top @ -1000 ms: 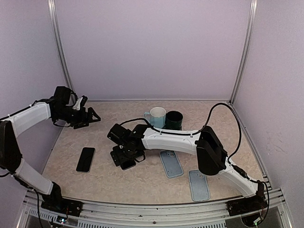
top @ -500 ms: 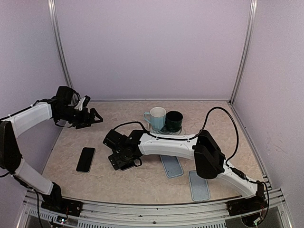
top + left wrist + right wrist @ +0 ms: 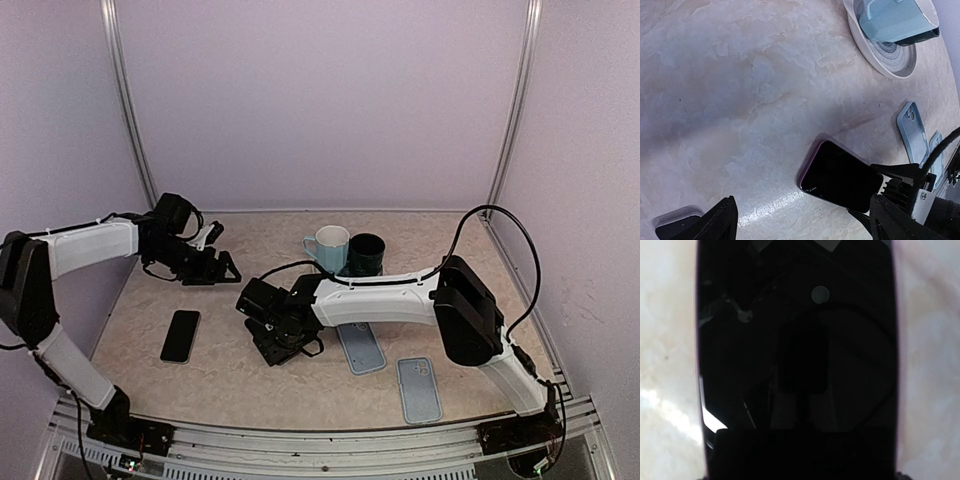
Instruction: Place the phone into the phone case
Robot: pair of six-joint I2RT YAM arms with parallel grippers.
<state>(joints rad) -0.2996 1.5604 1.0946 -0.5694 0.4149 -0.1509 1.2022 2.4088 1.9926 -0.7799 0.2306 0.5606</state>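
A black phone with a purple edge (image 3: 840, 176) lies flat on the table and fills the right wrist view (image 3: 795, 355). My right gripper (image 3: 287, 343) sits over one end of it, with a finger on each long side, and appears shut on it. My left gripper (image 3: 217, 267) is open and empty and hovers above the table just behind and left of that phone; its fingertips (image 3: 720, 220) frame the phone in the left wrist view. Two light blue phone cases (image 3: 360, 346) (image 3: 419, 390) lie to the right of the phone. A second black phone (image 3: 181, 335) lies at the left.
A light blue mug (image 3: 328, 246) and a dark mug (image 3: 366, 253) stand on a round coaster behind the right arm. The side walls stand close on both sides. My right arm stretches across the middle of the table.
My left gripper has moved right and nearer, toward the phone under my right gripper. My right gripper first shifted left, then back right, with the phone beneath it.
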